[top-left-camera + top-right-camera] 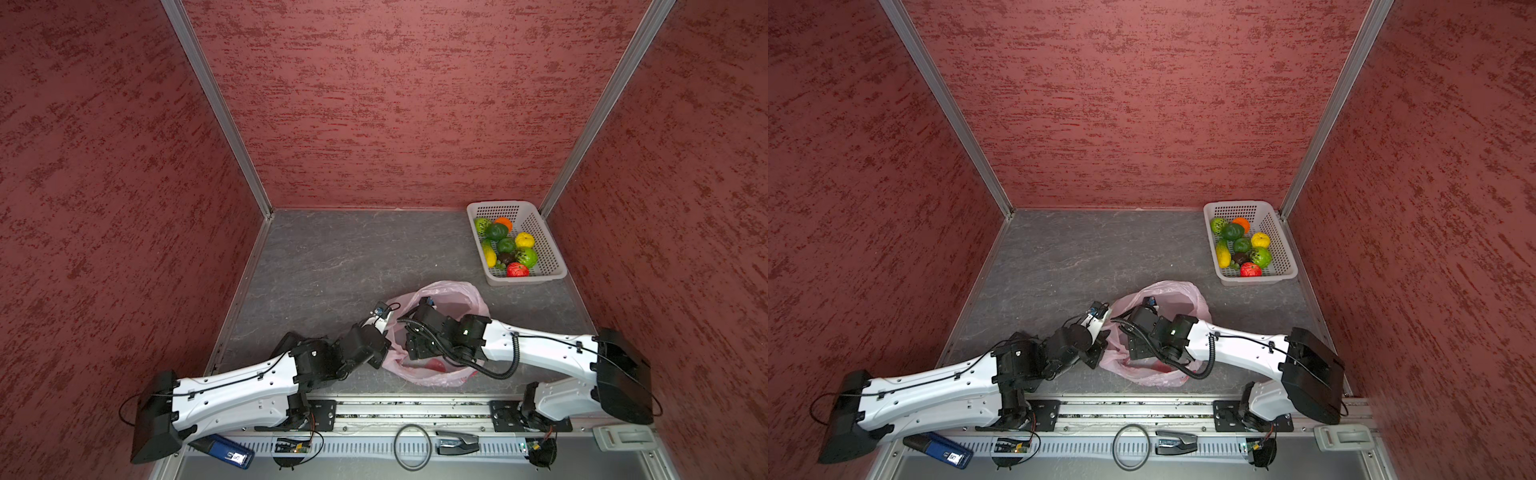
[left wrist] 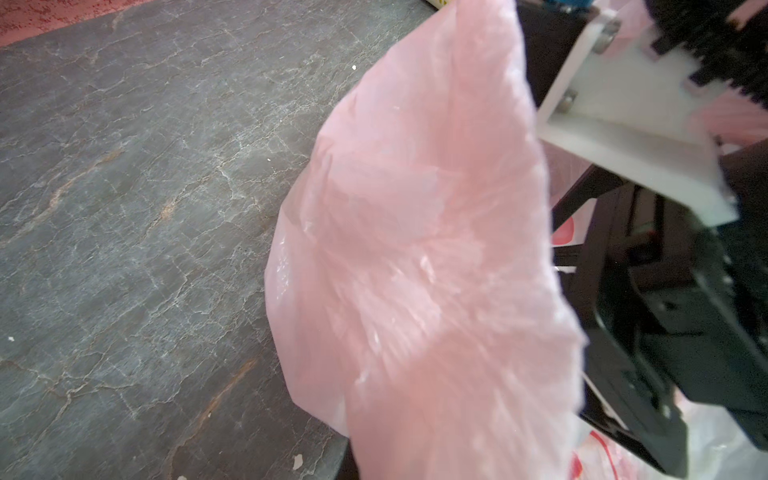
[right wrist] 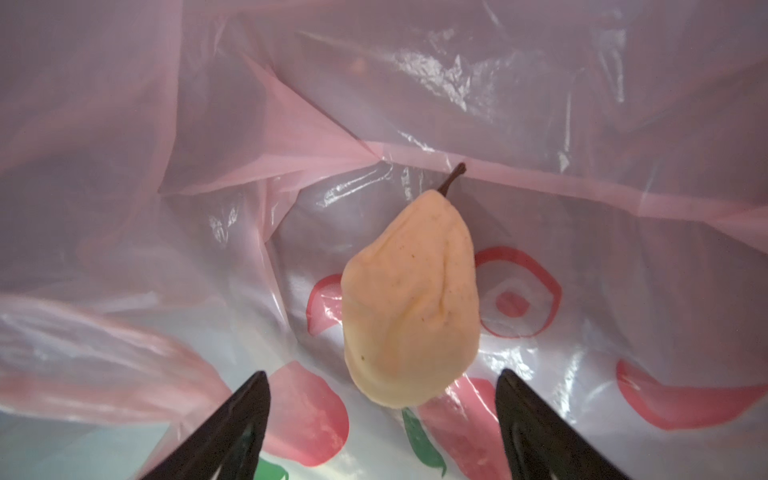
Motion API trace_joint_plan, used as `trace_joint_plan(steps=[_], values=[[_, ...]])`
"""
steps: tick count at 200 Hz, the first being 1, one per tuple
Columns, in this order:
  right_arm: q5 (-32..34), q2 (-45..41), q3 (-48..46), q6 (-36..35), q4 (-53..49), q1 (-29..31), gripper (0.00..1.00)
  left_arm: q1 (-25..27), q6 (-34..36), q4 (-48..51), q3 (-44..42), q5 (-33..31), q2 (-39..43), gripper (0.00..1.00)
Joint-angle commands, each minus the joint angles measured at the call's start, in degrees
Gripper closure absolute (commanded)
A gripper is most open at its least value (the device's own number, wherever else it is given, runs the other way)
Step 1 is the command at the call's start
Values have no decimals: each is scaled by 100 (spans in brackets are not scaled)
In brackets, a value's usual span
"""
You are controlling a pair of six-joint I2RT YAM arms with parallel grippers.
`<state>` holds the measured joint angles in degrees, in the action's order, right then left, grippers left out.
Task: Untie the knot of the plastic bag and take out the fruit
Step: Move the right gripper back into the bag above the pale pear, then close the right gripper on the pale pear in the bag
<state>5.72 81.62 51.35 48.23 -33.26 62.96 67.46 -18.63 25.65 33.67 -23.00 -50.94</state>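
The pink plastic bag (image 1: 453,291) lies open-mouthed near the table's front edge in both top views. My left gripper (image 1: 384,353) is shut on the bag's left rim; in the left wrist view bunched pink film (image 2: 415,249) fans out from the jaws and hides them. My right arm's wrist (image 1: 436,328) reaches down into the bag's mouth. Inside, the right gripper (image 3: 382,374) stands open, its two black fingertips either side of a beige pear-shaped fruit (image 3: 411,299) that lies on the printed film, untouched. The knot is not in view.
A white perforated basket (image 1: 557,266) at the back right holds several fruits, among them a round red one (image 1: 517,270) and an orange mandarin (image 1: 503,222). Red walls close in three sides. A blue device (image 1: 224,451) and a black ring (image 1: 411,446) lie beyond the front rail.
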Motion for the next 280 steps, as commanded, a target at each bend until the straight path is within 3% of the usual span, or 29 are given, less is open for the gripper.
trace_joint_plan(steps=[1, 76, 127, 181, 280], values=[[377, 257, 54, 58, 356, 37, 13, 30, -62, 41, -49, -42, 41, 100], [592, 859, 185, 98, 293, 37, 17, 34, -70, 12, -42, -73, 71, 100], [701, 532, -11, 172, 473, 32, 44, 40, -79, 26, -32, -90, 74, 100], [677, 209, -102, 271, 495, 39, 56, 57, -123, 84, -11, -126, 35, 100], [517, -794, 697, 230, -181, 120, 58, -117, -41, 317, 423, -280, -307, 100]])
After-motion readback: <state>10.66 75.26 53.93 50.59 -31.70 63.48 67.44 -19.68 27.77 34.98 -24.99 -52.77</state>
